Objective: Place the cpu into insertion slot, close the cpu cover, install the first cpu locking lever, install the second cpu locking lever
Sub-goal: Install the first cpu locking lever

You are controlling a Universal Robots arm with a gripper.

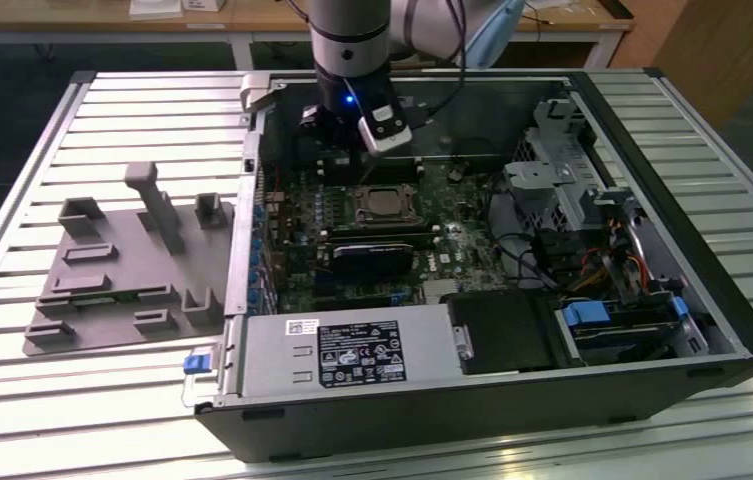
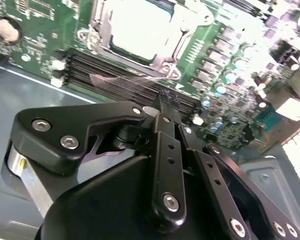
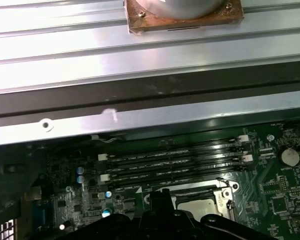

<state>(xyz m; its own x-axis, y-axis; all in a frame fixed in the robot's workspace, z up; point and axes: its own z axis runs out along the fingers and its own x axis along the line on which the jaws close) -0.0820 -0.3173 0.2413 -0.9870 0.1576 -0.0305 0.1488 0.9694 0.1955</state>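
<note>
Gripper: the fingers are pressed together with nothing between them [image 2: 166, 100]; it hangs low inside the open case, above the board [image 2: 35, 40].
Room at the tip: bare grey case floor lies under the gripper's body, and the board's edge runs just past it.
Nearest edge: in the first wrist view the case wall [image 3: 140, 120] stands close behind the gripper, with the slatted table [image 3: 140, 55] beyond that.
In the way: the memory slots [image 2: 115, 70] lie in a row just ahead of the fingertips, between the gripper and the socket.
Cpu: its pale face [image 2: 140, 22] lies flat in the slot [image 1: 360, 200], just past the memory slots and apart from the fingers.
Cover: the metal frame [image 2: 101, 27] lies down around the cpu's face.
Levers: a wire bar runs along one side of the frame; I cannot tell whether it is latched.
Beyond the socket: in the exterior view a black card [image 1: 376, 250] crosses the board on the socket's far side from the gripper.
Farther off: the power supply [image 1: 349, 350] fills the case end opposite the gripper, and the drive cage [image 1: 576, 190] and cables stand to the exterior view's right.
Outside the case: a grey tray [image 1: 109, 290] sits on the table to the exterior view's left, well apart.
</note>
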